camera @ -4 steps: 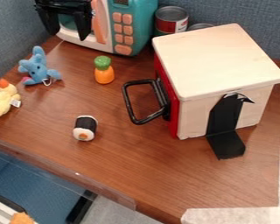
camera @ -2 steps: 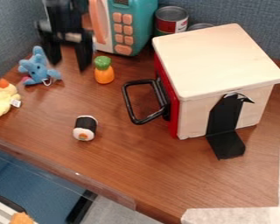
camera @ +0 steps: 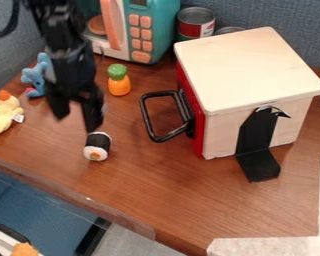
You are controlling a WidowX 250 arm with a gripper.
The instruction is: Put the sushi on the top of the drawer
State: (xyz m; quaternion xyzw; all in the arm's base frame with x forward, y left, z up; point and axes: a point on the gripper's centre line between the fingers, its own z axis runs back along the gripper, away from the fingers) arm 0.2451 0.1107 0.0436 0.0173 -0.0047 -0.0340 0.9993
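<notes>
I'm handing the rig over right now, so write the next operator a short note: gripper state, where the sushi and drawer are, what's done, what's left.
Gripper: open, holding nothing, just short of the sushi roll.
Sushi roll: on the table, in front of the drawer's black handle.
Drawer unit: upright, flat wooden top.
Done: no grasp or placement.
Left: grasp the sushi, lift it, set it on top, release.
</notes>
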